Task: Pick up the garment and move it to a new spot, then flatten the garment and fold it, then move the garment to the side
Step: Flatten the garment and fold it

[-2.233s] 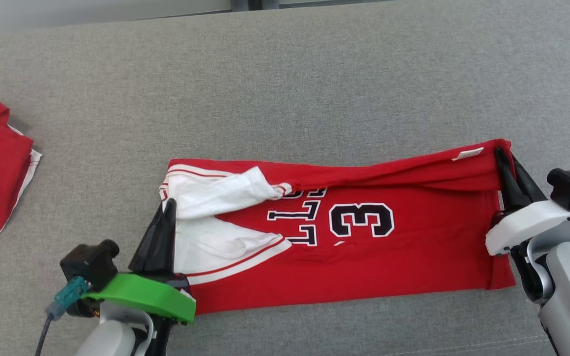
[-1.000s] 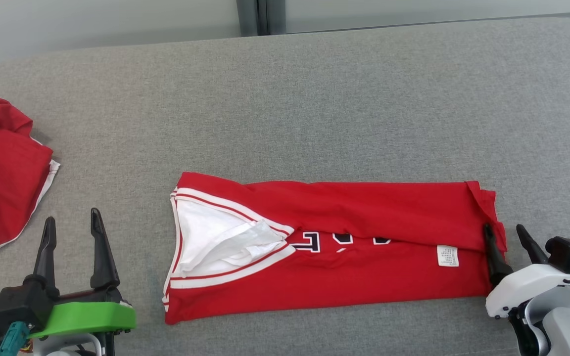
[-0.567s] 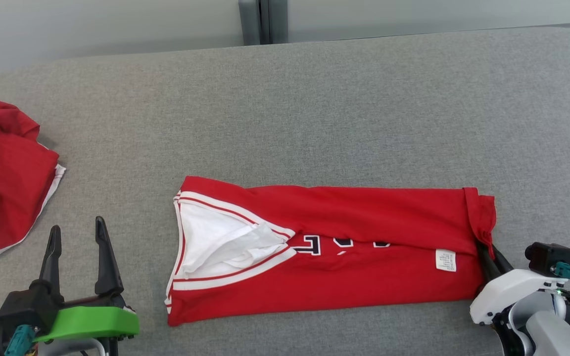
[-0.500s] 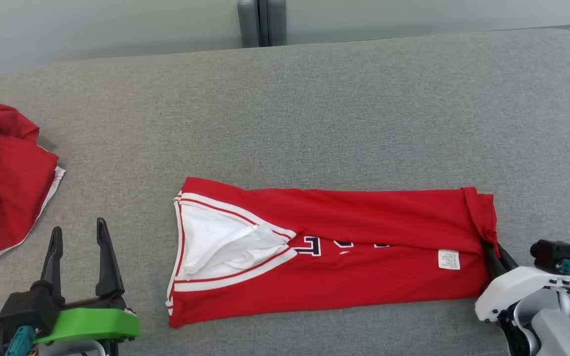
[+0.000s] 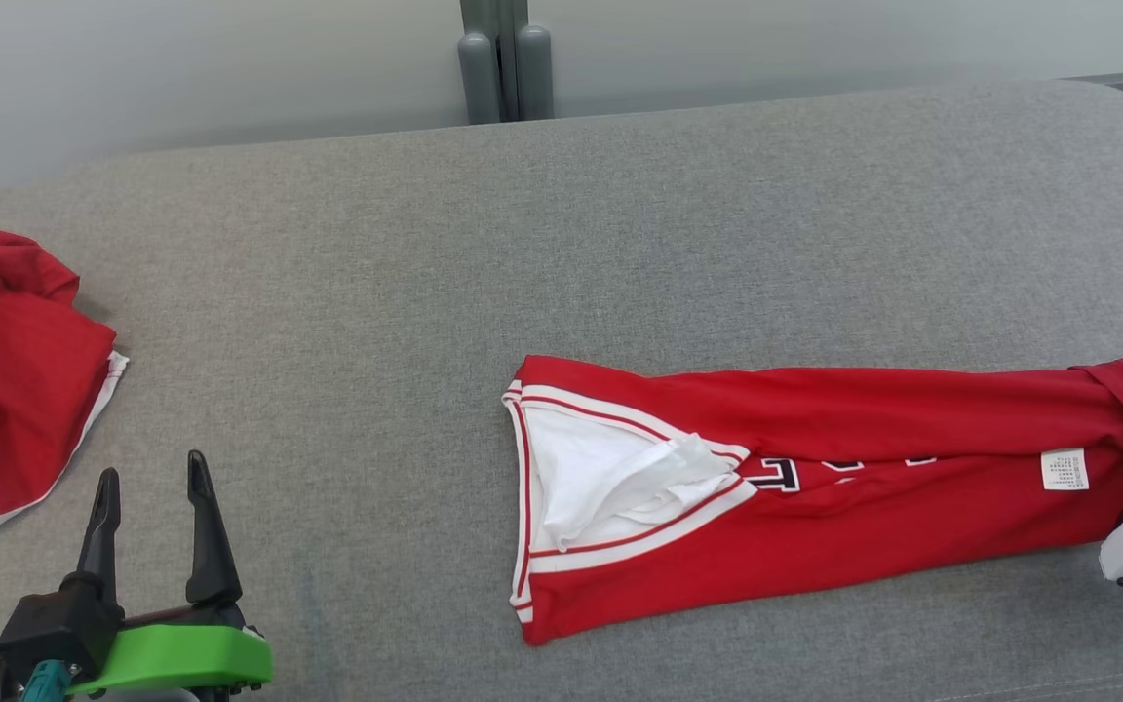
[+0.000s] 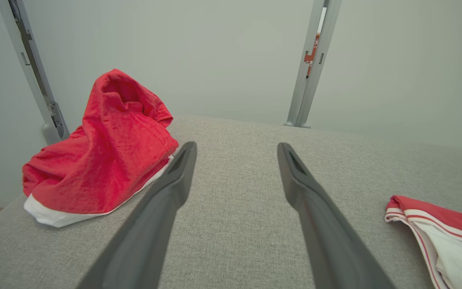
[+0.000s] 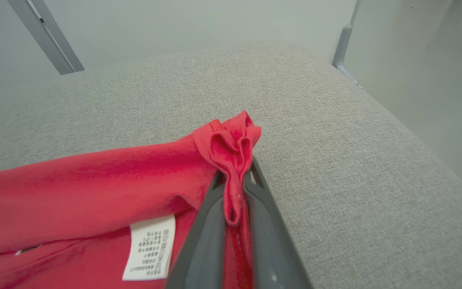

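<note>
— Where's the garment?
— The folded red basketball jersey with white trim [image 5: 815,507] lies at the lower right of the head view, on the grey fabric tabletop [image 5: 620,244].
— And the jaws?
— The right gripper [image 7: 235,180] has its jaws clamped on the jersey's bunched corner at the frame's right edge, beside the white care label [image 5: 1064,469]. The left gripper [image 5: 152,466], lower left, has its jaws spread and empty, near a crumpled red cloth [image 5: 6,380].

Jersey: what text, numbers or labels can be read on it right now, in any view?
Black lettering on the jersey: mostly hidden under the fold, no whole letter or number reads.
White tag near the pinched end: printed lines, too small to read, also in the right wrist view.
</note>
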Tool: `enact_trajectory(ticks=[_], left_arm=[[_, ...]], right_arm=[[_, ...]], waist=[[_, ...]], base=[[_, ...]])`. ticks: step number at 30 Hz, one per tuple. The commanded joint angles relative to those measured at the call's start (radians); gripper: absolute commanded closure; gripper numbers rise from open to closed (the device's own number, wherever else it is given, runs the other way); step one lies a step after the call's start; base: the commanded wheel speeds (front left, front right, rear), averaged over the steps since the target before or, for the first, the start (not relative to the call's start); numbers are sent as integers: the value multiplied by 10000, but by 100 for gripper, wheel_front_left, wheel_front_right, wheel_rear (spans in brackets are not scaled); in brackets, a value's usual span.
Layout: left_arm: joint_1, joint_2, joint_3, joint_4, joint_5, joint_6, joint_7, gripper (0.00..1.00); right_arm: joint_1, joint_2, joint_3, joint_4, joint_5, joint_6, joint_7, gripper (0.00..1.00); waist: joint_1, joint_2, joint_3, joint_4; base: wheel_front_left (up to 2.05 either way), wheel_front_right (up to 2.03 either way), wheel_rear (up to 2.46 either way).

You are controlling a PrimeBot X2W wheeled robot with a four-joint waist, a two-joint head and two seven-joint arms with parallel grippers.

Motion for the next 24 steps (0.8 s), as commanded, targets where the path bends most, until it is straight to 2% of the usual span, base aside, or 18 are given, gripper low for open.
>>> enact_trajectory(ticks=[1, 13, 24], left_arm=[[159, 13, 15, -30, 54, 53, 1, 0], [329, 14, -33, 62, -47, 78, 2, 0], [345, 13, -91, 119, -108, 124, 2, 0]], right_arm=[[-82, -59, -17, -71, -81, -22, -4, 100], [265, 791, 857, -1814, -151, -19, -2, 100], [350, 1681, 2499, -3359, -237, -19, -2, 100]], waist=[[0, 0, -22, -17], [0, 0, -283, -29], [0, 0, -362, 139]], base=[[0, 0, 0], [0, 0, 0], [0, 0, 0]])
